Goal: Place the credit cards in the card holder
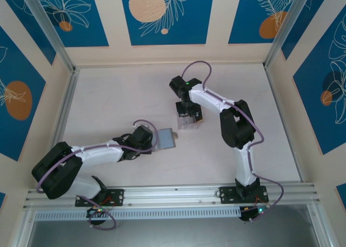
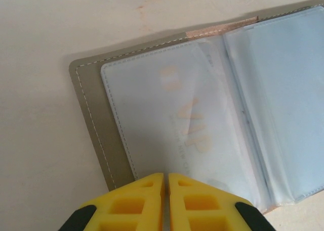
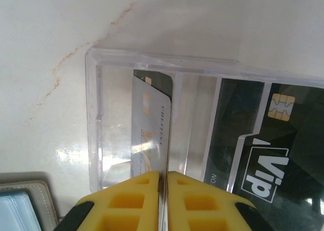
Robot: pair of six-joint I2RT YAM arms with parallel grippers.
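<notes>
Right tool (image 3: 163, 176) part open around edgewise credit card (image 3: 149, 125), long axis forward; left tool (image 2: 165, 176) tight on card holder (image 2: 91, 114).

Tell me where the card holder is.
In the top view, the card holder lies open near the table's middle, at the left gripper's tip, below-left of the clear box.

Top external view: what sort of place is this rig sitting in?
Probably a purpose-built robot test booth: a pale tabletop boxed in by blue leaf-printed wall panels, aluminium corner posts, and an aluminium rail that the arm bases are bolted to.
</notes>
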